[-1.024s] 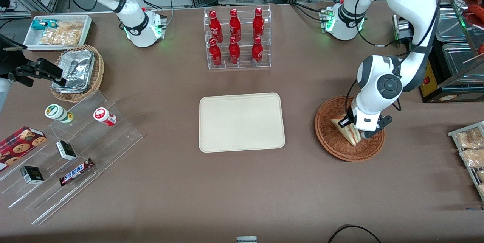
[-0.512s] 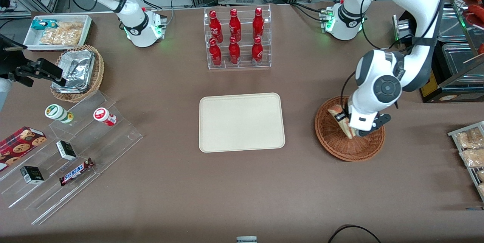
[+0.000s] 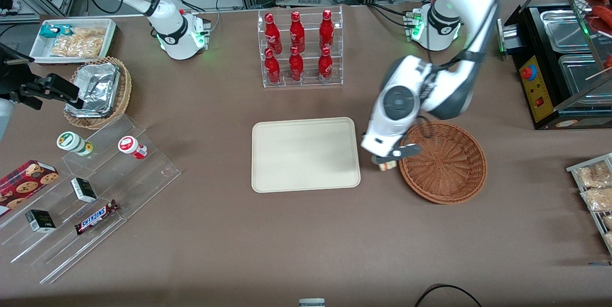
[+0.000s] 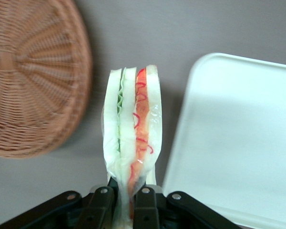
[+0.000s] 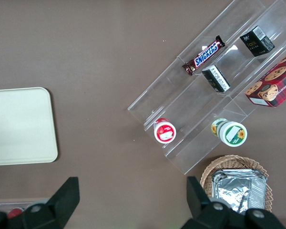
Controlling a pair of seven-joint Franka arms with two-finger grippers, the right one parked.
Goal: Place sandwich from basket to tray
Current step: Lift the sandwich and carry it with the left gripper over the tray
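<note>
Since a second ago: gripper [image 3: 388,158] out of round reddish-brown wicker basket [image 3: 444,163], now above brown tabletop between basket rim and edge of flat cream-beige rectangular tray [image 3: 306,154]. Basket now empty. Jaws clamped on small triangular sandwich [image 4: 132,148], pale bread, red and green filling, held clear of table. Readable: "SNICKERS" on bar [image 3: 97,216] in clear acrylic stepped stand [image 3: 95,202]. Red bottles [image 3: 296,46] in clear rack. Cables, equipment at table's edge.
</note>
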